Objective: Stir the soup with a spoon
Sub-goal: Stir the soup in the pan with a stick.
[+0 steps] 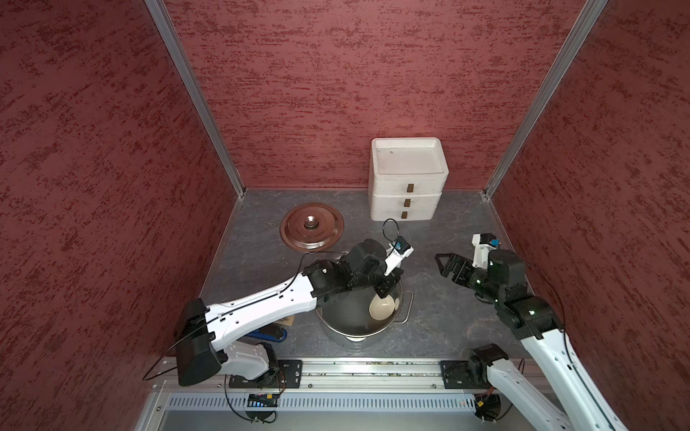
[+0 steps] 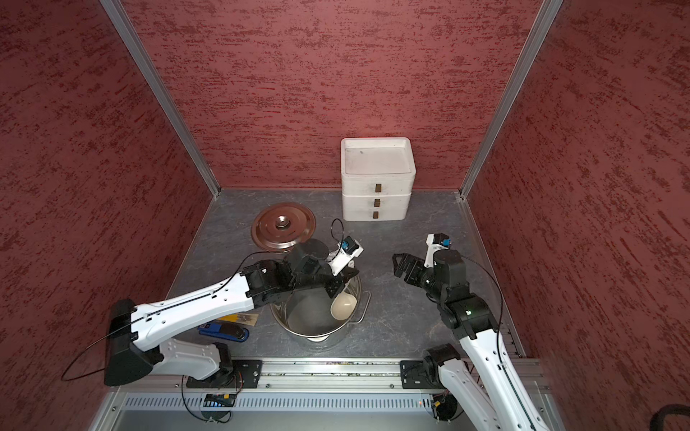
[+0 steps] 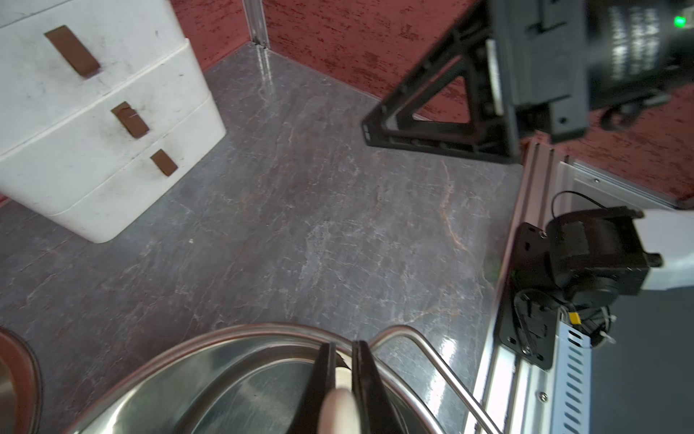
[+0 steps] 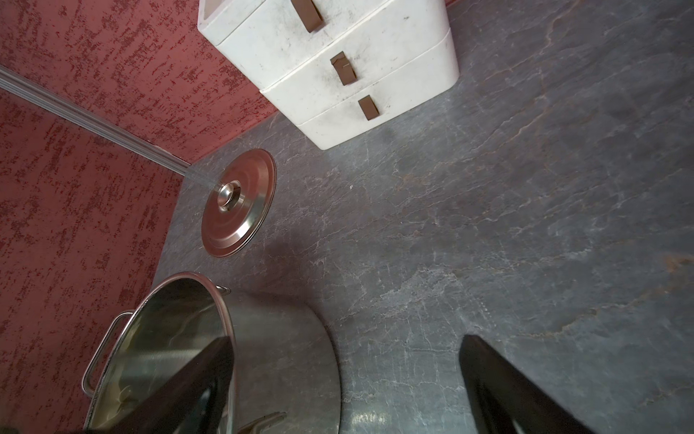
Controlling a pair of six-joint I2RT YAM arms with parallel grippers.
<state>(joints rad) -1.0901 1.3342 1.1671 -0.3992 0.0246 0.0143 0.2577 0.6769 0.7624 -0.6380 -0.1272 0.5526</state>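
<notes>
While the left tool [image 1: 385, 288] reaches over the round stainless-steel pot [image 1: 345, 315], it is clenched on the handle of the long, slim cream-white plastic spoon [image 1: 382, 306]. The left wrist view shows its two black fingers [image 3: 323, 375] pressed against either side of the cream handle. In both top views the spoon slants down into the pot, and its oval bowl [image 2: 342, 308] lies inside, close to the wall on the side of the pot's wire handle [image 2: 364, 306]. Whether the bowl touches the pot's bottom cannot be told.

Well apart from the pot, the right tool [image 1: 441, 265] hangs above the grey marbled surface [image 1: 440, 317], released and empty, with its jaws spread wide. The pot's round steel lid [image 1: 311, 225] lies flat on the surface behind the pot, knob upward. A white three-drawer plastic box [image 1: 407, 186] stands against the red back wall. Beneath the left arm, a short blue-and-black gadget [image 2: 224, 331] and a flat yellow-and-brown packet [image 2: 241, 318] lie beside the pot.
</notes>
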